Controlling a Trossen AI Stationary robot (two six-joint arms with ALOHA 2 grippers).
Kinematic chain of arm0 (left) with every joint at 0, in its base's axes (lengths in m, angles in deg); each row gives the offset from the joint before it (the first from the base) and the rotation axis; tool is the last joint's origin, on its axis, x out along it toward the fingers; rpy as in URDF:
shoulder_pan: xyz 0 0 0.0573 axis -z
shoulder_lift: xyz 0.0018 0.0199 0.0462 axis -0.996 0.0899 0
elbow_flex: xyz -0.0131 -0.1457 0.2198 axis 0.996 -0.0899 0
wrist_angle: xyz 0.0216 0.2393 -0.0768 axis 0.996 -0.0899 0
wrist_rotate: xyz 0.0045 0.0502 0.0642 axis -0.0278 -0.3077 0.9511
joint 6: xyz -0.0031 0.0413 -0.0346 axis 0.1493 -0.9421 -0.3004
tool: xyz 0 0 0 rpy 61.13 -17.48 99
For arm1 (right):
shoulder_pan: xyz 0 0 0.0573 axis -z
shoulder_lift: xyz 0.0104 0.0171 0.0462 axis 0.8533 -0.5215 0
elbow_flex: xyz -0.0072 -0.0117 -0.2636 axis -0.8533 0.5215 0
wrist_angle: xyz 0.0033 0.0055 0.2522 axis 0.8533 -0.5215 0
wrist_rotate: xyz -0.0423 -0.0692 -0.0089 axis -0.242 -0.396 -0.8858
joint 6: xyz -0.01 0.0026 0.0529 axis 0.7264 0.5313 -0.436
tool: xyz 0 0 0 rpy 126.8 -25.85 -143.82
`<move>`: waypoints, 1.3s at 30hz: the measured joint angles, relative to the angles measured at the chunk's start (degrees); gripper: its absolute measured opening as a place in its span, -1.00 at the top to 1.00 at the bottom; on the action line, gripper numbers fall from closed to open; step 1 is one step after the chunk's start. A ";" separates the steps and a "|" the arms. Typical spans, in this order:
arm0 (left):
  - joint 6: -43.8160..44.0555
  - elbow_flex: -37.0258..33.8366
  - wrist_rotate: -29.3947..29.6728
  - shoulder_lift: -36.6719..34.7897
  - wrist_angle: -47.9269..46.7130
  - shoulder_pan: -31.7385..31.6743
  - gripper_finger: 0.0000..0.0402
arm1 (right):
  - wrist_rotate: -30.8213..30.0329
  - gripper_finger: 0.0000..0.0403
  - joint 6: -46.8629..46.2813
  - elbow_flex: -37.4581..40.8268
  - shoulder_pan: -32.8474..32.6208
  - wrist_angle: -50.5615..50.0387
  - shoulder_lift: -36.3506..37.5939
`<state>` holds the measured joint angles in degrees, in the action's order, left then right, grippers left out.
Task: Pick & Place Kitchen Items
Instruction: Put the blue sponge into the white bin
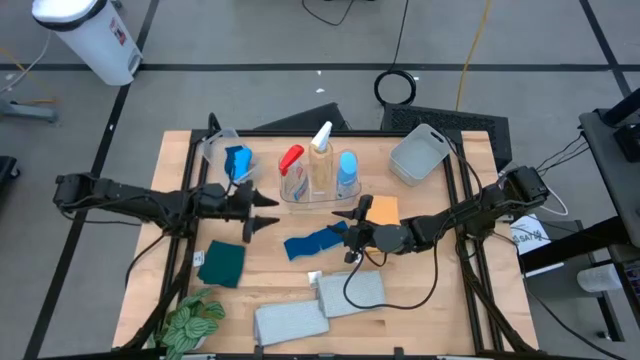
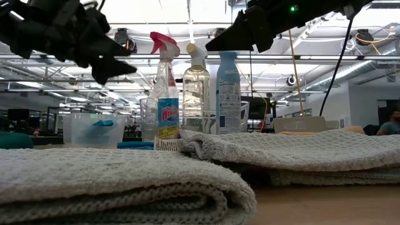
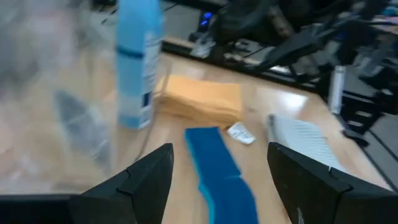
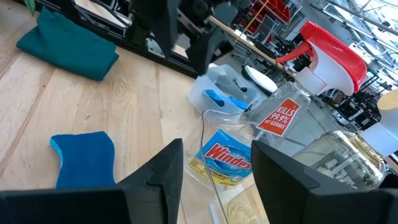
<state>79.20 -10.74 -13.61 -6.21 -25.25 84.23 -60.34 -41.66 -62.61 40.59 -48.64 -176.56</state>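
Observation:
Three bottles stand in a clear tub (image 1: 320,188): red-trigger (image 1: 291,158), white-trigger (image 1: 320,140) and blue-capped (image 1: 347,166). A blue sponge (image 1: 237,160) lies in another clear tub. An orange sponge (image 1: 383,210), a blue cloth (image 1: 312,243) and a teal cloth (image 1: 222,264) lie on the table, with two grey folded towels (image 1: 290,322) (image 1: 352,291) near the front. My left gripper (image 1: 268,212) is open and empty, raised left of the bottles, pointing right. My right gripper (image 1: 344,232) is open and empty, raised over the blue cloth's right end, pointing left.
A grey tub (image 1: 418,156) stands at the table's far right. A green leafy plant (image 1: 190,325) sits at the near left corner. Bare wood lies between the teal cloth and the blue cloth. The two grippers face each other across the table's middle.

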 joint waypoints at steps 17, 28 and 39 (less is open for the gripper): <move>-6.01 0.00 0.51 0.13 15.10 12.13 -0.33 | 0.02 0.23 1.94 0.00 0.00 1.79 0.00; -5.68 0.01 2.20 1.73 20.08 13.54 -0.33 | -0.07 0.23 3.47 0.00 0.00 6.64 0.00; -6.58 6.93 2.65 14.67 15.92 14.89 -0.33 | 2.13 0.23 -4.88 0.00 0.04 2.99 0.00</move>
<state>72.62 -3.81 -10.96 8.46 -9.34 99.12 -58.21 -46.55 -62.61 40.63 -45.65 -176.56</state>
